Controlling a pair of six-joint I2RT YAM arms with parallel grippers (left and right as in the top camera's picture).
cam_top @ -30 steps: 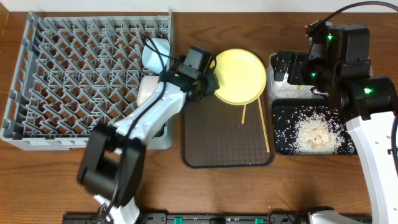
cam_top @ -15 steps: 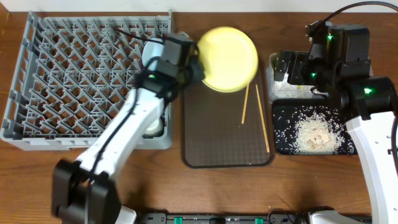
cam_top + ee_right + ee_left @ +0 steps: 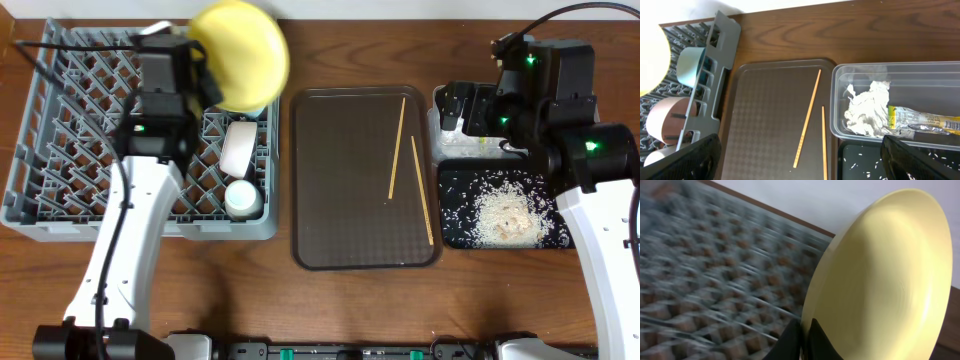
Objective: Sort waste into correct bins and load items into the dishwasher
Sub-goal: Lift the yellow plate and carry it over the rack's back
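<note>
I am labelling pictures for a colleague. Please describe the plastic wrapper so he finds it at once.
Find the dark brown tray holding two chopsticks. The clear container stands right of it in the right wrist view, and the wrapper lies inside, beside crumpled tissue. It alone is flat and printed green and yellow; the tissue is white.

The dark wooden counter (image 3: 350, 300) carries four things side by side. At the left stands the large grey dish rack (image 3: 140, 228). Just beside it, in the middle, lies the brown serving tray (image 3: 340, 200). At the right sit the clear container (image 3: 940, 90), toward the back, and the black tray (image 3: 447, 238) touching its near side.
</note>
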